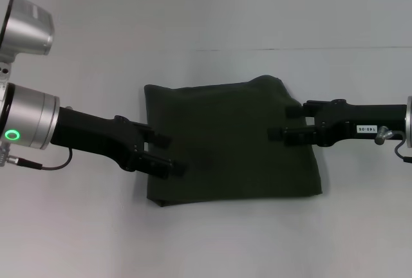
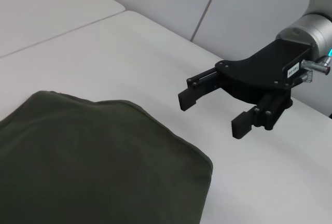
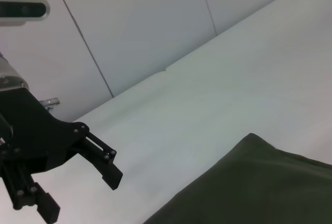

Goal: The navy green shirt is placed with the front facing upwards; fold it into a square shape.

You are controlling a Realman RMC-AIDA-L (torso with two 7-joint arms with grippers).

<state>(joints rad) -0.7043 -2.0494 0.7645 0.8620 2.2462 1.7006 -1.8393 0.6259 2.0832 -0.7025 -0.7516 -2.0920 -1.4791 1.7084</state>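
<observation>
The navy green shirt (image 1: 232,143) lies folded into a rough rectangle in the middle of the white table (image 1: 193,8); no print shows. My left gripper (image 1: 168,154) is open over the shirt's left edge, with nothing between its fingers. At the shirt's right edge my right gripper (image 1: 283,123) is also open and empty. The left wrist view shows the shirt's corner (image 2: 93,162) and the right gripper (image 2: 208,116) with jaws apart, hovering beyond that corner. In the right wrist view the shirt (image 3: 259,182) lies in front of the open left gripper (image 3: 83,198).
A seam (image 1: 290,49) crosses the tabletop behind the shirt. Pale wall panels (image 3: 129,27) rise beyond the table's edge. Bare white table surrounds the shirt on all sides.
</observation>
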